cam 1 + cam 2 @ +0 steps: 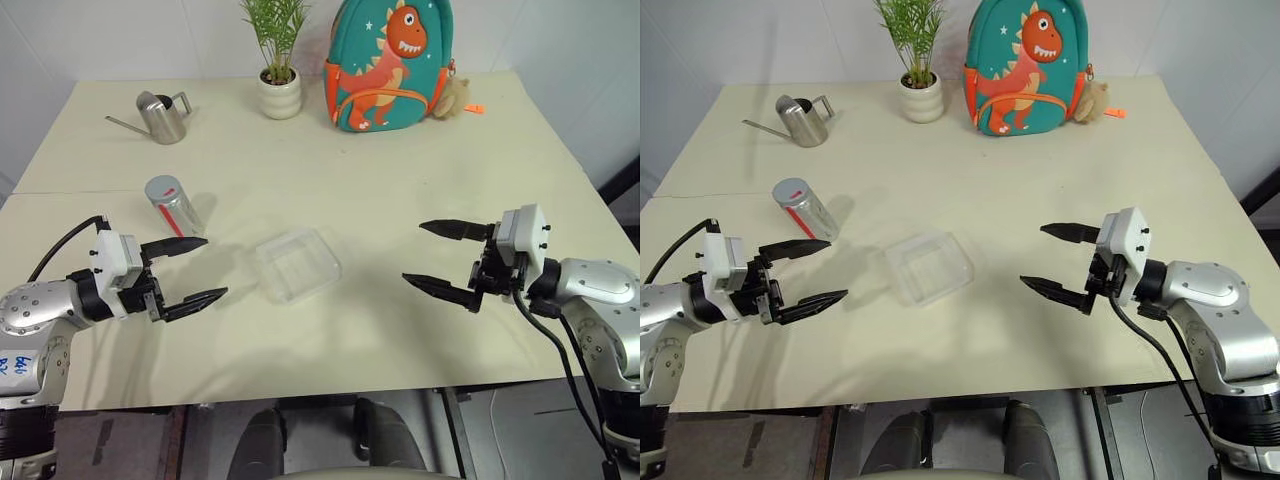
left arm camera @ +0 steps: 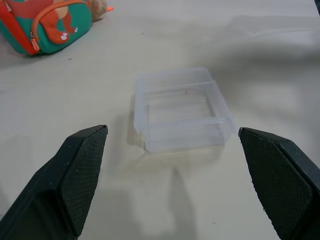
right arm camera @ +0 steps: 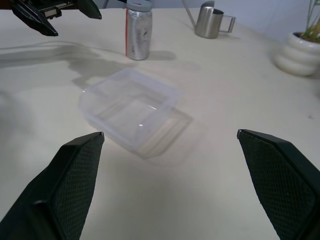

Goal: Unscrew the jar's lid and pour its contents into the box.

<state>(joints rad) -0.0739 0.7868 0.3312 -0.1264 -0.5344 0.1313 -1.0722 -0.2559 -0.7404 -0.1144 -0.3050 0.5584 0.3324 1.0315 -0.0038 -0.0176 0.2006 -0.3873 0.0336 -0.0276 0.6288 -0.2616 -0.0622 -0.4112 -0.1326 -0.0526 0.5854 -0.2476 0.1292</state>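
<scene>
Clear box [image 1: 298, 263] sits empty on the table [image 1: 400, 180] between both grippers' spread, empty fingers; red-striped jar [image 1: 174, 205], lid [image 1: 162, 188] on, stands just beyond the left fingers [image 1: 180, 244].

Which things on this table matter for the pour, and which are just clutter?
For the job: jar, standing upright; its lid, still on; clear box, mid-table, apparently empty.

Lying about: steel watering can, potted plant, dinosaur backpack, all along the far edge.
</scene>
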